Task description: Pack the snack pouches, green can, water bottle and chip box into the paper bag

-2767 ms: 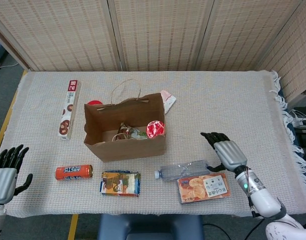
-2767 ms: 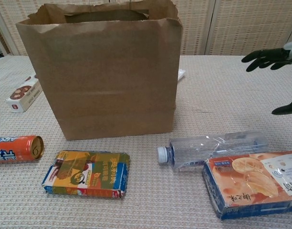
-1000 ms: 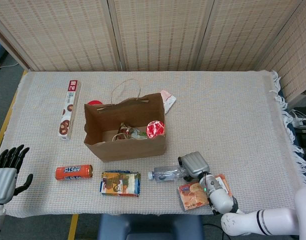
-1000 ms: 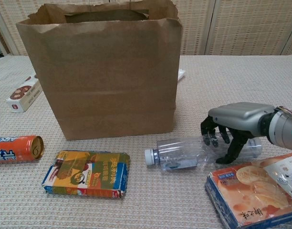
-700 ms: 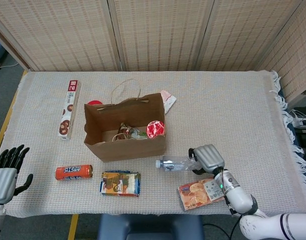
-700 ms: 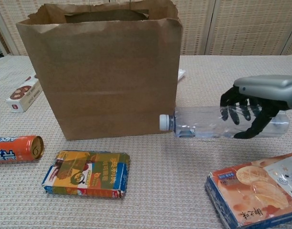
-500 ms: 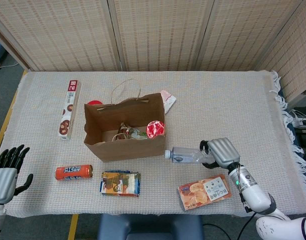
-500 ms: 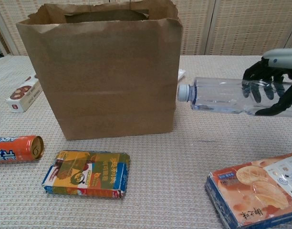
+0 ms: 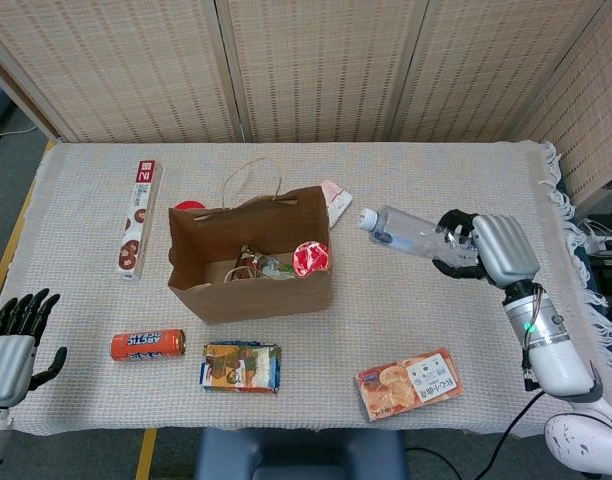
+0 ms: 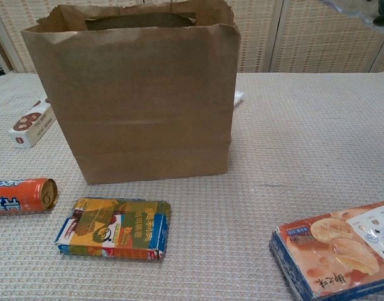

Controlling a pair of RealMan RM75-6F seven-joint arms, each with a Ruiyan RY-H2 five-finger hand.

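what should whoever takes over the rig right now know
Right robot hand holds the water bottle in the air, right of the paper bag, cap toward the bag.
Left robot hand is open and idle at the table's near-left edge.
The bag stands open with some wrappers and a red-topped item inside; I cannot tell which.
On the table: orange can, snack pouch, orange snack pack, long box left of the bag.
No green can is visible.
Left to do: drop the bottle in, then pack the rest.
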